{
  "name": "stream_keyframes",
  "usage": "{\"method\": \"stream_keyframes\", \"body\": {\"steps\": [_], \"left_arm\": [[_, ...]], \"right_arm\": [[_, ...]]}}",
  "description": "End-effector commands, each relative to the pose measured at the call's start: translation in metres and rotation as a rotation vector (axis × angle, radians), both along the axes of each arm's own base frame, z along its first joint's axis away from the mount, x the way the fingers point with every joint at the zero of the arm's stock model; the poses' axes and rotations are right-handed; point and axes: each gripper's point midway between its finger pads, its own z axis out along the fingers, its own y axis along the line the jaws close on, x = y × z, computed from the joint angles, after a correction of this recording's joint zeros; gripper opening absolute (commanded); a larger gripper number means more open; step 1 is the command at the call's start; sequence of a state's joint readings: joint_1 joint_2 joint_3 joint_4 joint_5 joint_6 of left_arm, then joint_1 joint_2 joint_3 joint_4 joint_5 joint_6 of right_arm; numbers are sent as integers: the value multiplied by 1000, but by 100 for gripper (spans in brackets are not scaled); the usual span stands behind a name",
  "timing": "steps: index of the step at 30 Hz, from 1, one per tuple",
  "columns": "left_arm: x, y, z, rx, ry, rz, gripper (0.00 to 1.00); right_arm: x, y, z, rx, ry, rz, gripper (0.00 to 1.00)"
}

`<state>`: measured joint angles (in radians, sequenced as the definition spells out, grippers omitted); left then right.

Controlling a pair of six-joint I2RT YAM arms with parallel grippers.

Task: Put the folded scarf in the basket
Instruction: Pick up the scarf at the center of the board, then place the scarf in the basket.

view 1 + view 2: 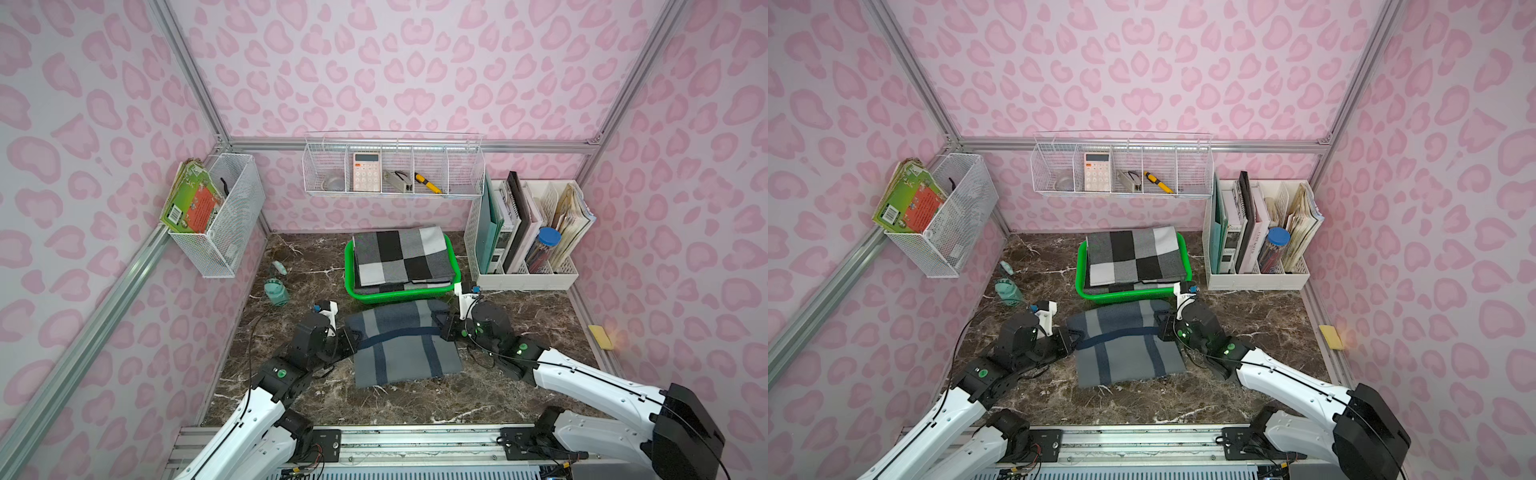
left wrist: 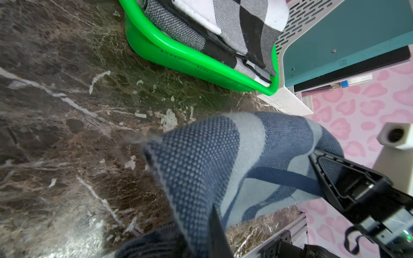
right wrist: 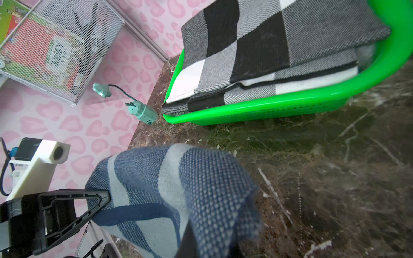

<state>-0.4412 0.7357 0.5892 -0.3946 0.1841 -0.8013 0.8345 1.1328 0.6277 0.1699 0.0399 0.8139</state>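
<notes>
- The left gripper (image 1: 352, 337) is pinched tight on the left edge of the folded scarf (image 1: 403, 345). It should rise level with its partner so the fold holds.
- The scarf lies on the marble table (image 1: 415, 403), just in front of the basket (image 1: 399, 296), with its far part humped up between the two grips.
- The basket already carries a checked cloth (image 1: 403, 253), so the scarf should clear the near rim and land on top.
- The right gripper (image 1: 445, 326) is clamped on the right edge. Both should travel together without stretching the cloth.

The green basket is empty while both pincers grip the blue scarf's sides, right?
Not empty: the green basket holds a folded black, white and grey checked cloth, as both top views show. The left pincer and right pincer do grip the blue scarf.
</notes>
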Motion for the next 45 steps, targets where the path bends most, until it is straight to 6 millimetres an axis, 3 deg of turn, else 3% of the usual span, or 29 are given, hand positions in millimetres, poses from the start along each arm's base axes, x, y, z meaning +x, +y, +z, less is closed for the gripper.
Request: {"method": "stream_keyframes", "body": {"steps": [1,10,17,22,26,28,32,37,39,40,41,42,43,45], "left_arm": [[20,7,13,68,-83,38,0],[98,3,74,156,-247,49,0],[173,14,101,108,-274,73,0],[221,23,107,103,-293,82,0],[243,25,103,91,-294,87,0],[253,28,100,96,-319,97,0],[264,35,86,78,-297,124,0],[281,31,88,64,-329,98,0],[285,28,88,51,-316,71,0],[288,23,91,35,-321,40,5],[288,18,94,16,-326,15,16],[288,14,96,-8,-329,-6,39],[287,10,97,-32,-326,-16,54],[285,12,98,-33,-292,-3,69]], "right_arm": [[19,-11,14,-23,-82,-84,0],[91,-19,61,-48,-191,-116,0],[161,-18,85,-51,-252,-104,0],[206,-17,89,-78,-282,-106,0],[235,-20,77,-86,-261,-110,0],[250,-20,80,-81,-272,-108,0],[269,-20,71,-113,-267,-107,0],[281,-16,64,-134,-248,-99,0],[281,-17,62,-127,-240,-109,12],[281,-18,63,-123,-242,-114,19],[280,-18,63,-124,-244,-117,27],[280,-20,65,-124,-246,-125,42],[281,-22,68,-131,-249,-139,56],[282,-28,75,-146,-250,-172,72]]}}
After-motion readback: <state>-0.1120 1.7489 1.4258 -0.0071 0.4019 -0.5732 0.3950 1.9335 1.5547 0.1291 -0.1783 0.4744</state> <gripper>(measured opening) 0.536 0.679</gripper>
